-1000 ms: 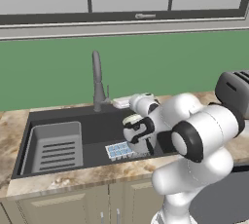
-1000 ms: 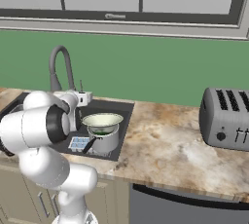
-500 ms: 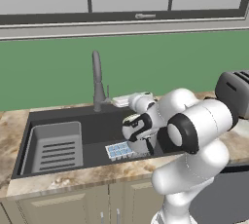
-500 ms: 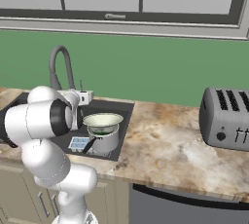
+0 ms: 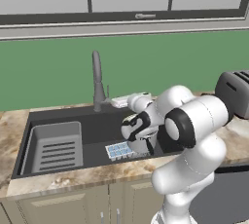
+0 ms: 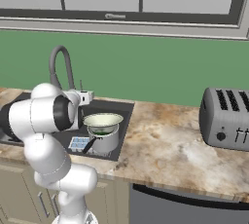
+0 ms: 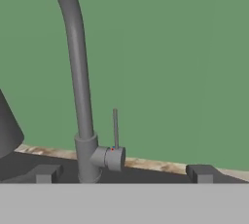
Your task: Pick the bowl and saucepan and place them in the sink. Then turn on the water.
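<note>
From the hand camera I look straight at the faucet [image 7: 78, 86]; its tall grey neck rises and curves off the top, and its thin lever [image 7: 115, 128] stands upright just to the right of the base, with the green wall behind; my hand [image 7: 124, 173] is released, its two dark fingertips [image 7: 46, 173] spread wide apart at the bottom with nothing between them, short of the faucet and not touching it. In the right base view the saucepan [image 6: 104, 139] sits in the sink [image 6: 125, 121] at its right end, with the bowl [image 6: 102, 120] resting on top of it, its rim wider than the pan; the pan's dark handle points toward the front, over a small blue-and-white ice cube tray [image 6: 79, 143] lying beside it on the basin floor. In the left base view the ribbed tray insert [image 5: 54, 145] lies in the left part of the basin. A toaster [image 6: 227, 117] stands on the desk [image 6: 165, 145] well to the right.
</note>
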You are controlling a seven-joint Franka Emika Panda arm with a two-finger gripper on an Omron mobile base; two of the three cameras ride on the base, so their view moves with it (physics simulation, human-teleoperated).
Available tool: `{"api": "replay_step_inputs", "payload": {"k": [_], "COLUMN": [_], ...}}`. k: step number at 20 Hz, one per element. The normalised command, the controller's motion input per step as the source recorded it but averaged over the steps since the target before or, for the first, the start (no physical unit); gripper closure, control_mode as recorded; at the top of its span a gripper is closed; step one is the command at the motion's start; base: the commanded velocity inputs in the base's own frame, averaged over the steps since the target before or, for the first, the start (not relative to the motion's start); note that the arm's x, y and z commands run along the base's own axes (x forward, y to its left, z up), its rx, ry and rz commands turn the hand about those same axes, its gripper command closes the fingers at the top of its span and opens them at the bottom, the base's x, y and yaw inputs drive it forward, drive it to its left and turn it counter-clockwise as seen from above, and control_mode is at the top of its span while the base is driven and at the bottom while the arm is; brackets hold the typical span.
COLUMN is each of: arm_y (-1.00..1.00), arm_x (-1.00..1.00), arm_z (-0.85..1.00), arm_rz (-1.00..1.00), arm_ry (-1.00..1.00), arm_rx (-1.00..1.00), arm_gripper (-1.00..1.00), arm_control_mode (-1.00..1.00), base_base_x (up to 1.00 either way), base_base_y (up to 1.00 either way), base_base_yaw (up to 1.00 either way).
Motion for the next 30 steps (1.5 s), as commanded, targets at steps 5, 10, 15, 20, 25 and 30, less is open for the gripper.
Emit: {"api": "replay_step_inputs", "payload": {"k": [5,10,15,20,25,30], "arm_y": [0.00,0.00,0.00,0.00,0.00,0.00], "arm_x": [0.04,0.05,0.01,0.14,0.06,0.09], "arm_z": [-0.19,-0.14,-0.19,-0.14,-0.16,-0.12], "arm_rz": [0.00,0.00,0.00,0.00,0.00,0.00], "arm_ry": [-0.06,-0.07,-0.08,-0.03,-0.03,-0.03], "arm_rx": [0.00,0.00,0.00,0.00,0.00,0.00], "arm_gripper": [-1.00,-1.00,-1.00,-1.00,-1.00,-1.00], "arm_control_mode": [-1.00,-1.00,-1.00,-1.00,-1.00,-1.00], "base_base_x": [0.00,0.00,0.00,0.00,0.00,0.00], "base_base_y": [0.00,0.00,0.00,0.00,0.00,0.00], "base_base_yaw": [0.00,0.00,0.00,0.00,0.00,0.00]}}
